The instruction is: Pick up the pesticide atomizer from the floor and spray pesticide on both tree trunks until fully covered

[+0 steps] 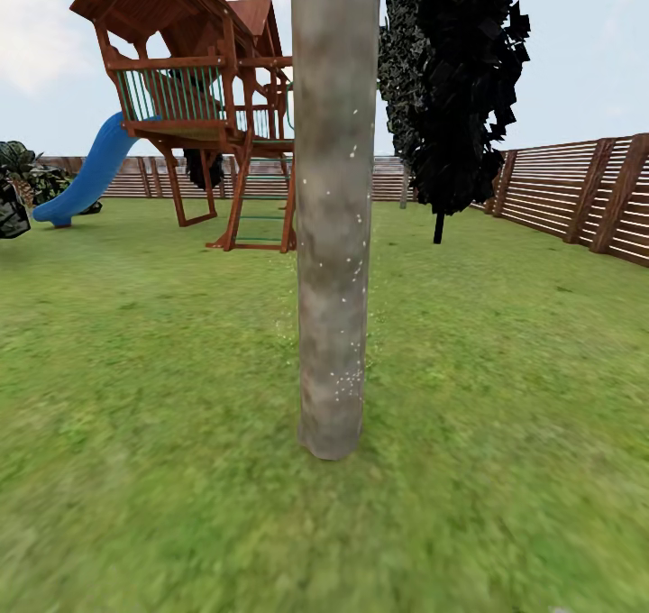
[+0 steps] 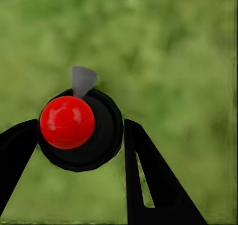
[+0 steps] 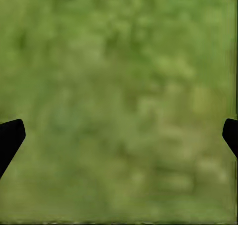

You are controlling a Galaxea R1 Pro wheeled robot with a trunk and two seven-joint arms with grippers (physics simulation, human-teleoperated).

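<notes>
On the far left of the lawn [image 1: 135,343] a blue slide [image 1: 90,171] runs down from the wooden play tower [image 1: 203,99]. Dead centre and near stands the trunk [image 1: 333,234], upright, a grey-brown column dotted with white pesticide [image 1: 347,380] specks. The specks are sparse, thickest low on the right side; most of the bark looks bare, so I judge the coating far from complete. Right of it, farther off, is a thin-trunked black tree [image 1: 460,90], then the slatted fence [image 1: 577,189] along the right edge.

In the left wrist view the left gripper [image 2: 79,135] is clenched around the atomizer [image 2: 79,130], a round black body with a red cap and a grey nozzle tip poking past it, over grass. The right gripper [image 3: 119,135] hangs released, its fingers spread wide over the lawn, holding nothing.

To spray well, the left arm should probably lift so the nozzle faces the trunk squarely, then sweep from base to top, shifting around to reach the bare left side.
</notes>
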